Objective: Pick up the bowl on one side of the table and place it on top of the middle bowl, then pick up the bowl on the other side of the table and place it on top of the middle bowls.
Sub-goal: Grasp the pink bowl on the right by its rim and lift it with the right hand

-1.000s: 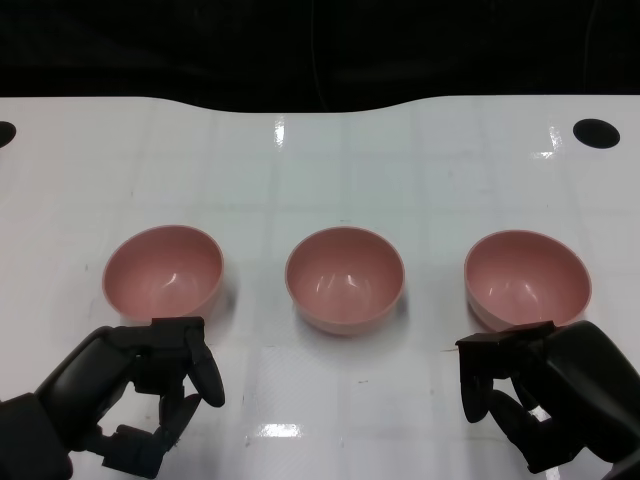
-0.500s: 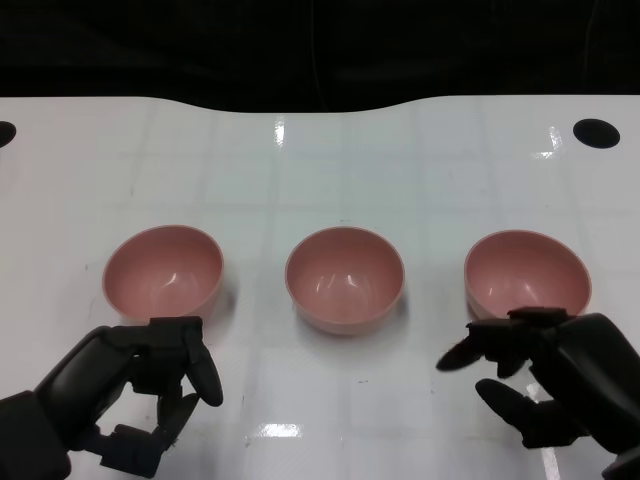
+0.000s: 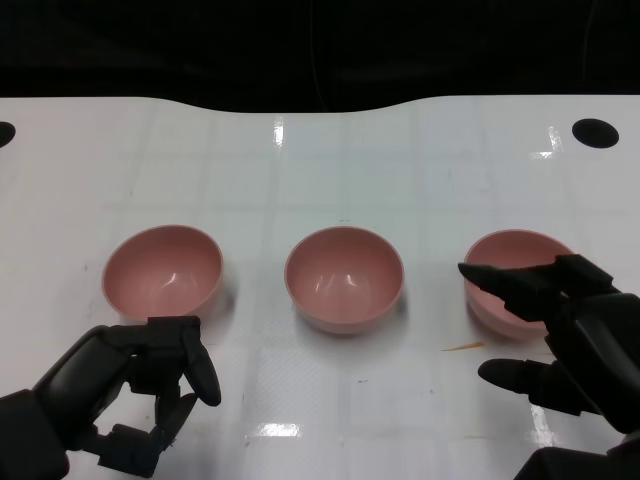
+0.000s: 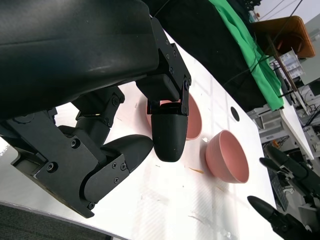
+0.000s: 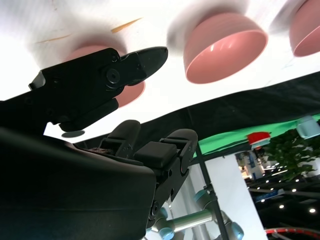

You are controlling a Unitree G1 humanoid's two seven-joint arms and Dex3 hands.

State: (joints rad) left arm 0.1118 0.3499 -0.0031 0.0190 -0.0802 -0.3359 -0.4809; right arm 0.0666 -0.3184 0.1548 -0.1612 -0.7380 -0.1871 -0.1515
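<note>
Standing in a row across the white table (image 3: 330, 170) were three pink bowls: the left bowl (image 3: 163, 271), the middle bowl (image 3: 344, 278) and the right bowl (image 3: 520, 275), all upright, empty and well apart from one another.

The right hand (image 3: 570, 340) was at the near right of the table with its fingers (image 3: 510, 285) spread and reaching out over the near part of the right bowl, the thumb lying lower and nearer over bare table. It held nothing; whether the fingers touched the bowl's rim could not be told. In the right wrist view one finger (image 5: 142, 60) lay across that bowl while the middle bowl (image 5: 225, 47) showed clear beyond it.

The left hand (image 3: 130, 395) sat at the near left, just short of the left bowl and apart from it, its fingers curled inward around nothing. The left wrist view showed the same curled fingers (image 4: 167, 135) above the tabletop.

A short orange mark (image 3: 462, 347) lay on the table near the right bowl, and a dark round hole (image 3: 596, 132) sat at the far right corner.
</note>
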